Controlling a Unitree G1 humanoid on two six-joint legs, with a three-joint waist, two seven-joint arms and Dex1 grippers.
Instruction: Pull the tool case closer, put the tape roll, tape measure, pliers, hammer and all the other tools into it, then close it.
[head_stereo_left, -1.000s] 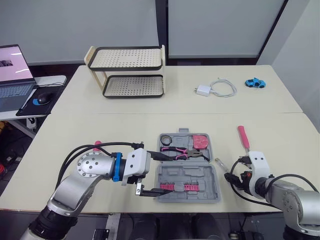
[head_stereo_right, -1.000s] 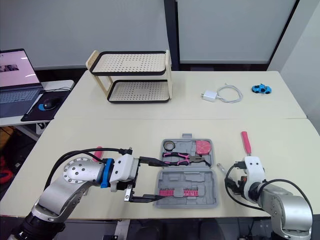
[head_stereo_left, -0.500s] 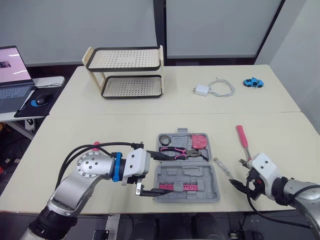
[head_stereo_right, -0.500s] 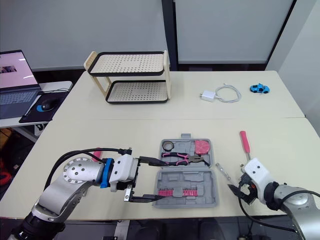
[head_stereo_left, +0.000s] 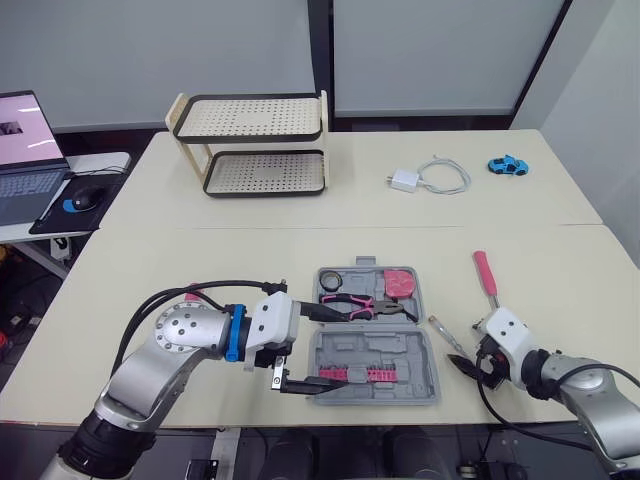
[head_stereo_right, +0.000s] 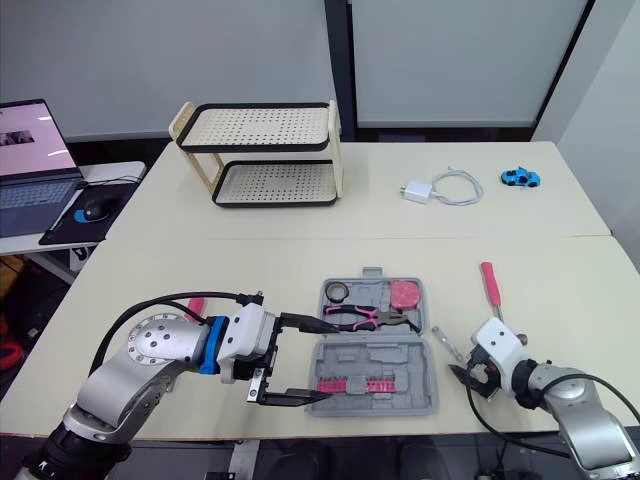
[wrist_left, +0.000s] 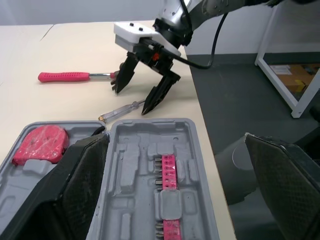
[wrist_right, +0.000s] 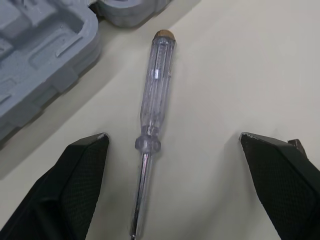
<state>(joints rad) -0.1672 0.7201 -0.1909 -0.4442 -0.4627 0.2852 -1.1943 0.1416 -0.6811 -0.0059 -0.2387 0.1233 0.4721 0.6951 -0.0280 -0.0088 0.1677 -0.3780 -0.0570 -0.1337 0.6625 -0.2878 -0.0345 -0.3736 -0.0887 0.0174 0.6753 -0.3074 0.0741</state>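
The grey tool case (head_stereo_left: 425, 345) lies open near the table's front edge. In it are a tape roll (head_stereo_left: 331, 277), pink-handled pliers (head_stereo_left: 360, 303), a red tape measure (head_stereo_left: 400, 283) and a pink bit strip (head_stereo_left: 355, 373). My left gripper (head_stereo_left: 327, 347) is open, its fingers straddling the case's left side. To the right of the case lies a clear-handled screwdriver (wrist_right: 152, 120), and my right gripper (head_stereo_left: 468, 362) is open just over its tip end, one finger on each side. The pink-handled hammer (head_stereo_left: 485, 275) lies farther back on the right. A small pink item (head_stereo_right: 196, 302) shows behind my left arm.
A two-tier rack (head_stereo_left: 255, 145) stands at the back left. A white charger with cable (head_stereo_left: 430, 177) and a blue toy car (head_stereo_left: 508, 165) lie at the back right. A laptop (head_stereo_left: 20, 150) and mouse (head_stereo_left: 78, 203) sit on a side table to the left.
My right gripper swung out to the right, then came back left over the screwdriver. The left arm and the case have stayed put.
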